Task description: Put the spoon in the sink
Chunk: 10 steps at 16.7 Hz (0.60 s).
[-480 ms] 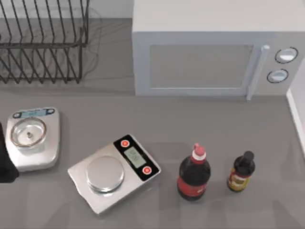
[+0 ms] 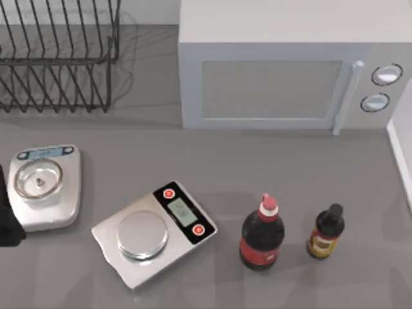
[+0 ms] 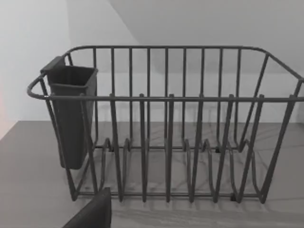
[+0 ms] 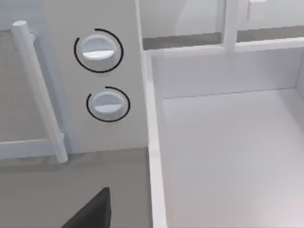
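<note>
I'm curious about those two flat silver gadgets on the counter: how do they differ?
The left scale sits nearly square to the counter, with a blue display strip and a ringed round pan. The middle scale is turned at an angle, with a black panel, two red buttons and a plain smooth pan. Both are silver kitchen scales with round platforms.

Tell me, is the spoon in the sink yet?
Not yet. Nothing looks done: the white sink basin beside the white microwave has nothing in it. Nothing is in hand either; the left arm's dark body sits at the table's left edge, by the silver scale with a round bowl, and its wrist camera faces the dark wire dish rack. Finding, lifting and carrying the spoon are all left.
</note>
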{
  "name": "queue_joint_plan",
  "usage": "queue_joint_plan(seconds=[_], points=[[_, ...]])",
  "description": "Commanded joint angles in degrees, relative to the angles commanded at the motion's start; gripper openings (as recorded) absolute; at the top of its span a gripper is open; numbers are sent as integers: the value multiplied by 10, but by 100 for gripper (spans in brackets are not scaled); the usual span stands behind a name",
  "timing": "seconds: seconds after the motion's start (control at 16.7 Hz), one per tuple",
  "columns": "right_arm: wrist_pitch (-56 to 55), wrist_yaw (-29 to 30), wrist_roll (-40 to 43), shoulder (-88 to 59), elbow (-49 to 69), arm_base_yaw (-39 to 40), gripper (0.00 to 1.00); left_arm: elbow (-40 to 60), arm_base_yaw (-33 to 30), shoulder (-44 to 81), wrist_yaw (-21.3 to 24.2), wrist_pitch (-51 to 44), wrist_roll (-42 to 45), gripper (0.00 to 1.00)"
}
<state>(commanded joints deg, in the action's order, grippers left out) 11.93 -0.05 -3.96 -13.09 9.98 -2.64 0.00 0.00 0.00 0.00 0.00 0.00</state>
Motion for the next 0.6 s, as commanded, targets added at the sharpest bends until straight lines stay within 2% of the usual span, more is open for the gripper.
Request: queue_joint_plan(seconds=[0.6], points=[[376, 3, -117, -481, 271, -80, 100, 0, 0, 0, 0, 0, 0, 100]])
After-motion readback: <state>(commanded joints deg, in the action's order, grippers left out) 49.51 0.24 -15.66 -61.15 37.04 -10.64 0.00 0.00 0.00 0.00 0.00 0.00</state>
